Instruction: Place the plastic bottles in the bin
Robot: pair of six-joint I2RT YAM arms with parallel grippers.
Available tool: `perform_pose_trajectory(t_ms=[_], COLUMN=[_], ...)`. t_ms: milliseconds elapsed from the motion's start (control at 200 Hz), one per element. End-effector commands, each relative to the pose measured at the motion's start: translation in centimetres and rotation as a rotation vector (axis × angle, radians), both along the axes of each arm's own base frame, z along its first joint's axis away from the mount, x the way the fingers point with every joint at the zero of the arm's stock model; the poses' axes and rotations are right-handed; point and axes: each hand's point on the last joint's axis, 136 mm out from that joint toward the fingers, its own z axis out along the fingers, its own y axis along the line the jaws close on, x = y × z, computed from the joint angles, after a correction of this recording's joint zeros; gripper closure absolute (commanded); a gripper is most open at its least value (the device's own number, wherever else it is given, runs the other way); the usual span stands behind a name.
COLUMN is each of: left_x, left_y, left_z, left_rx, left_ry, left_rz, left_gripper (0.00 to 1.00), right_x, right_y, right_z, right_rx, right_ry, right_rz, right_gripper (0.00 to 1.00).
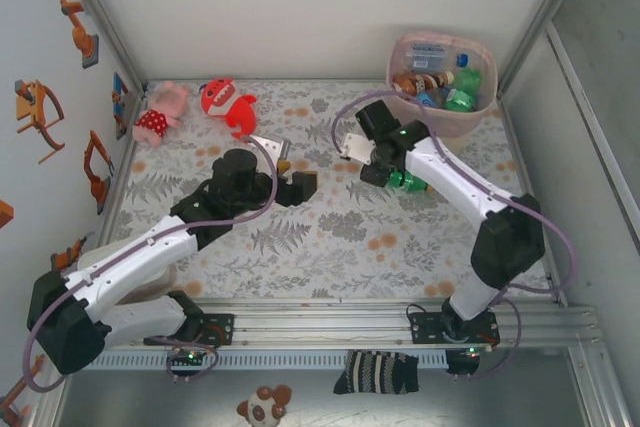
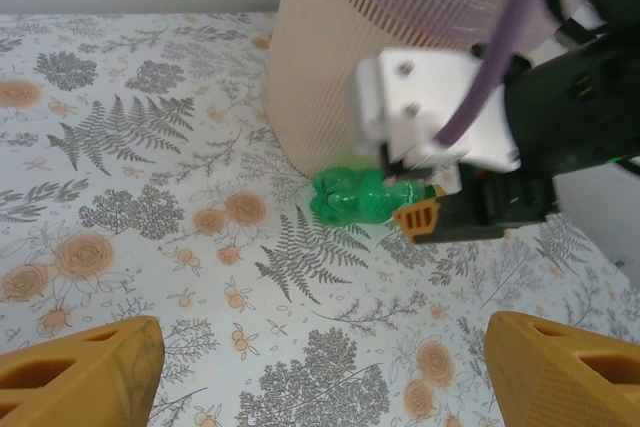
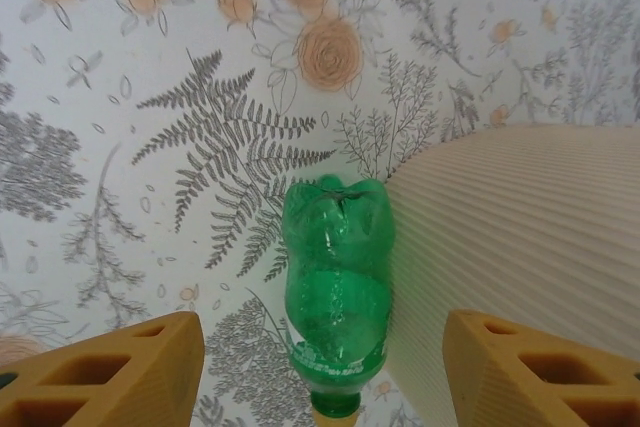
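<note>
A crushed green plastic bottle [image 3: 337, 277] lies on the flowered tabletop against the cream wall of the bin [image 3: 520, 237]. My right gripper [image 3: 322, 347] hangs over it, open, one yellow finger on each side and neither touching it. From above, the same bottle [image 1: 410, 184] shows under the right gripper [image 1: 385, 172], just in front of the pink-rimmed bin [image 1: 440, 125], which holds several bottles [image 1: 450, 82]. My left gripper [image 1: 300, 187] is open and empty near the table's middle. In the left wrist view the green bottle [image 2: 355, 197] lies at the foot of the bin [image 2: 320, 67], well ahead of the left gripper [image 2: 320, 357].
A pink plush toy [image 1: 160, 112] and a red one [image 1: 225, 102] lie at the back left. A small white camera mount sits on the left wrist. Enclosure walls stand on three sides. A striped cloth [image 1: 375, 372] lies below the front rail.
</note>
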Motion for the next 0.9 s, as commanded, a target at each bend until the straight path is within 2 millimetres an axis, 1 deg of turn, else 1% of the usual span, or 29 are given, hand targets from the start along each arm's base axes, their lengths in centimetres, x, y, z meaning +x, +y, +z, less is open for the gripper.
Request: perform_pose_trajectory(t_ms=[0,175,361,556,666,896], left_x=[0.0,0.0,0.0,0.1,0.2,0.3], left_y=[0.9,1.9,2.6,2.7,2.7,2.7], left_z=[1.0,0.8,0.7,0.8,0.8,0.8], left_rx=[-0.046,-0.048,-0.055,-0.059,-0.062,-0.066], left_ry=[-0.006,-0.001,0.003,0.007,0.009,0.015], left_rz=[0.033,0.068,0.085,0.092,0.094,0.098], left_gripper=[0.17,0.17,0.17,0.17,0.17,0.17], right_x=[1.2,3.0,4.3,4.2,4.4,4.0], right_y=[-0.9,-1.4,-1.8,-2.0,-2.4,-3.5], right_z=[-1.5,-4.2,-6.0,-7.8,-8.2,-8.9], right_rx=[-0.122,-0.227,-0.300,-0.335,-0.363,-0.382], right_ry=[-0.024,-0.026,-0.028,0.004,0.003,0.024], right_rz=[0.020,0.010,-0.002,0.005,-0.005,-0.022], right_gripper=[0.35,0.33,0.31,0.29,0.28,0.26])
